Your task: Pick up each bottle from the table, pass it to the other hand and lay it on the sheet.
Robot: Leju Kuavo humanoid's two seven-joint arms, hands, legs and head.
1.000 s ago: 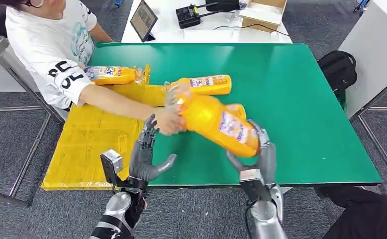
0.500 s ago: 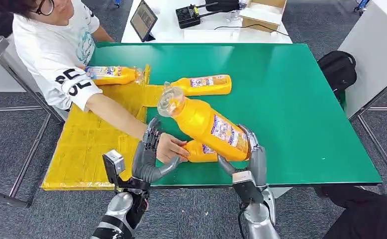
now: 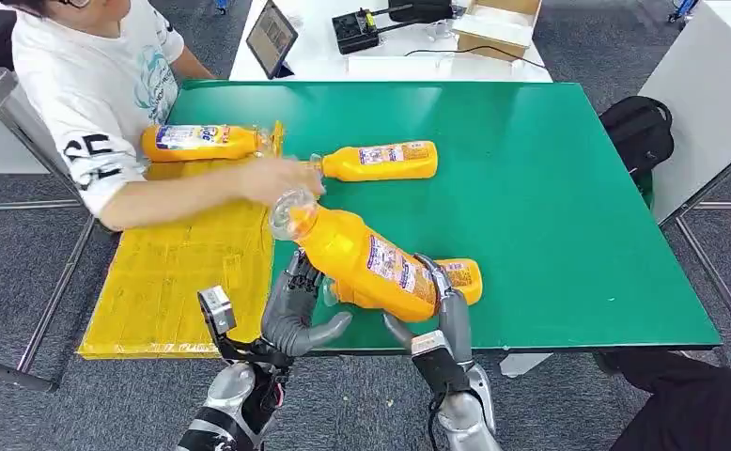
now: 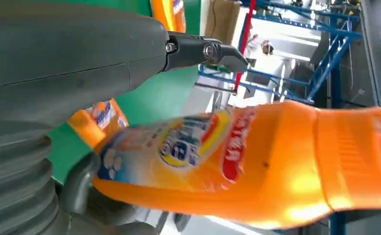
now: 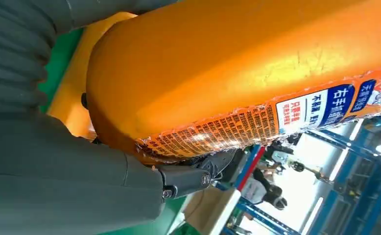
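Note:
My right hand (image 3: 442,324) grips the base of a large orange bottle (image 3: 362,263), held tilted above the table's front edge with its clear cap pointing toward the yellow sheet (image 3: 174,272). In the right wrist view the bottle (image 5: 237,63) lies across that hand (image 5: 56,171). My left hand (image 3: 296,310) is open just beside the bottle's neck, fingers spread; in the left wrist view the bottle (image 4: 257,161) passes in front of this hand (image 4: 81,58). A second bottle (image 3: 458,277) lies on the green table (image 3: 550,188) behind the held one. A third bottle (image 3: 385,160) lies mid-table, and another bottle (image 3: 202,141) lies on the sheet.
A person in a white shirt (image 3: 89,85) leans over the sheet's far end, one hand (image 3: 287,178) reaching near the held bottle's cap. A tablet (image 3: 271,36) and a box (image 3: 498,23) sit on the white table beyond. A black bag (image 3: 639,127) lies on the floor to the right.
My right hand has carried the bottle left and closer to me, toward my left hand. The person set a bottle down near the front edge and drew the arm back toward the sheet.

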